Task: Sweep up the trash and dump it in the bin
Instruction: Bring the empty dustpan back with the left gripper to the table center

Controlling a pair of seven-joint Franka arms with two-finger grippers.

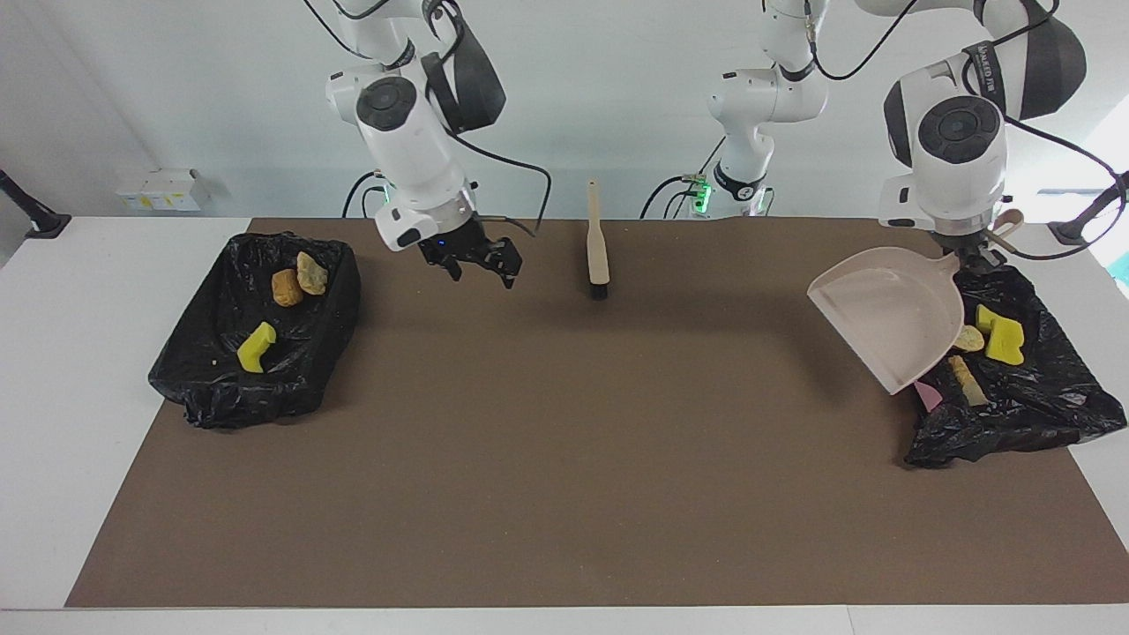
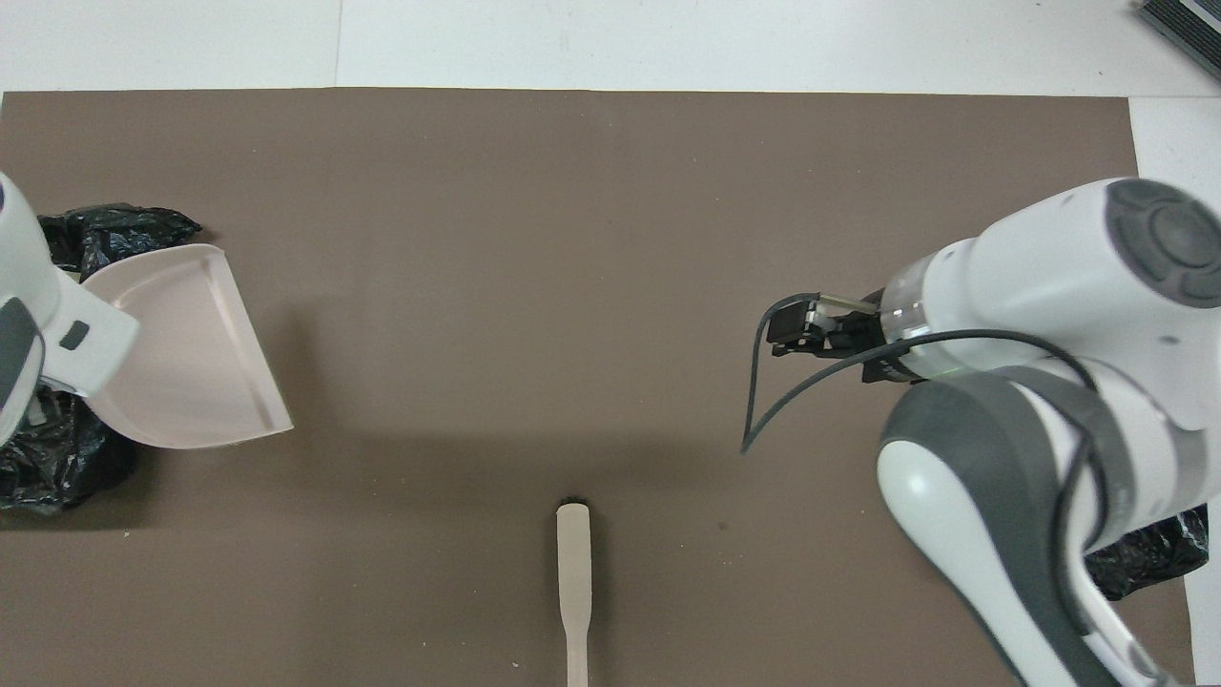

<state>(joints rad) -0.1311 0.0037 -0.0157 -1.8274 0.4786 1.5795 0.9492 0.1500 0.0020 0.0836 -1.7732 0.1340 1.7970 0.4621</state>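
The trash [image 1: 998,332], small yellow sponge pieces and golden-brown bread chunks, lies inside two black plastic-lined bins, one [image 1: 256,331] at the right arm's end of the brown mat, one [image 1: 1014,388] at the left arm's end. These scraps look light and soft, so a scoop probably suits them better than a pinch. The left gripper [image 1: 975,251] grips the handle of the beige plastic dustpan [image 1: 886,313], which hangs over its bin's edge. The right gripper [image 1: 481,262] hovers over the mat with fingers spread, holding nothing. The wooden-handled brush [image 1: 598,247] lies by the mat's edge nearest the robots.
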